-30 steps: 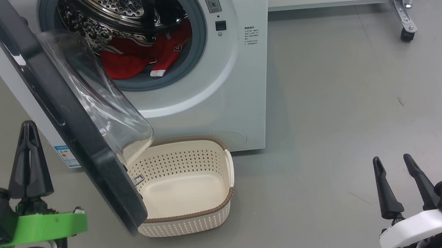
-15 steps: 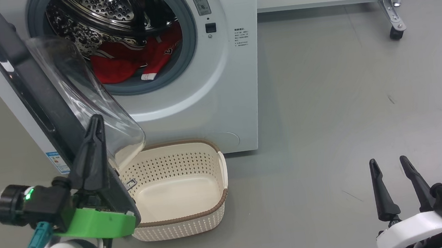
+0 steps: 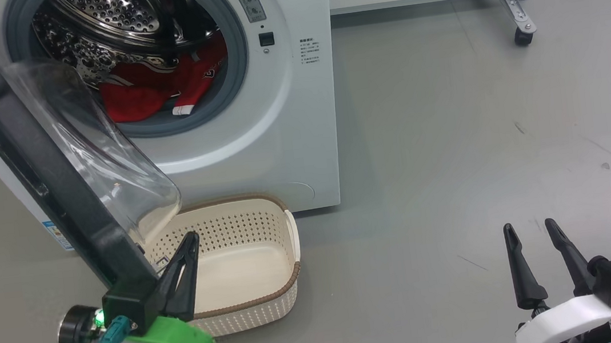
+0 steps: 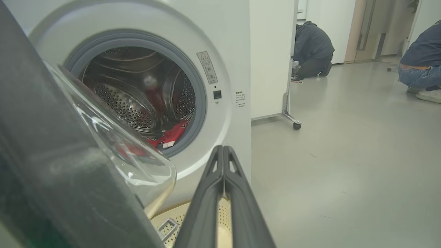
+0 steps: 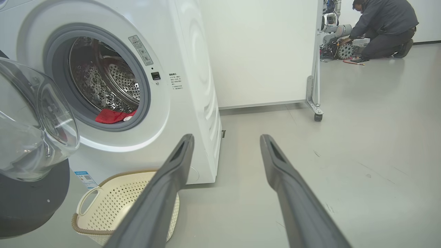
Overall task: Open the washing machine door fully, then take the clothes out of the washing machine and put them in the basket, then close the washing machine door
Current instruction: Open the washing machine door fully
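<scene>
At the far left the washing machine door (image 3: 42, 184) stands swung out towards me, its black rim slanting down and its glass bowl facing the drum. The lower edge hangs over the left end of the basket (image 3: 289, 280). My left tool (image 4: 223, 151) sits just beside that lower edge, on the glass side. Its two fingers are pressed flat together with nothing between them, and they point up over the basket. I cannot tell whether the tool touches the rim. The basket sits empty on the floor (image 3: 452, 149), tight against the foot of the washing machine (image 3: 290, 138). Up in the drum the clothes (image 3: 130, 96) lie in a red heap, one white cuff draped on the grey gasket. Well apart at the lower right, my right tool (image 3: 528, 225) hangs above bare floor, fingers spread and empty.
</scene>
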Controlling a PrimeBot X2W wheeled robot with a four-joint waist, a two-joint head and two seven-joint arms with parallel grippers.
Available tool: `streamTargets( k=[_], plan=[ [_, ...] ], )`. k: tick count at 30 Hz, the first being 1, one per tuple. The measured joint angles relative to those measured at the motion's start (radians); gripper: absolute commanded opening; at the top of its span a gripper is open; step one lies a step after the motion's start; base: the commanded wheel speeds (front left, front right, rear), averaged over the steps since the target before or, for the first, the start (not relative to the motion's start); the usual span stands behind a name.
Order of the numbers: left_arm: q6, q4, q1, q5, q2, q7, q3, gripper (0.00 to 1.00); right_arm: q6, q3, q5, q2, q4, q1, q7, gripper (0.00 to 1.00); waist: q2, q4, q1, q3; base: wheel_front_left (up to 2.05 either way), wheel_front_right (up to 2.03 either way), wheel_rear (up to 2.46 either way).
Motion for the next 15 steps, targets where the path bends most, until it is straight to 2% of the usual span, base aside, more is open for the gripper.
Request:
streamTargets(
  k=[6,15],
  plan=[
    [0.002,0.063,0.02,-0.017,-0.001,0.03,0.028,0.0,0.007,-0.015,-0.005,0.011,0.001,-0.001,0.0,1.0,0.0,-0.016,0.0,0.012,0.0,0.0,0.0],
    [0.035,0.106,0.018,-0.026,-0.005,0.036,0.073,0.0,0.01,-0.033,-0.006,0.02,0.009,-0.001,0.0,1.0,0.0,-0.026,0.0,0.023,0.0,0.0,0.0]
  ],
)
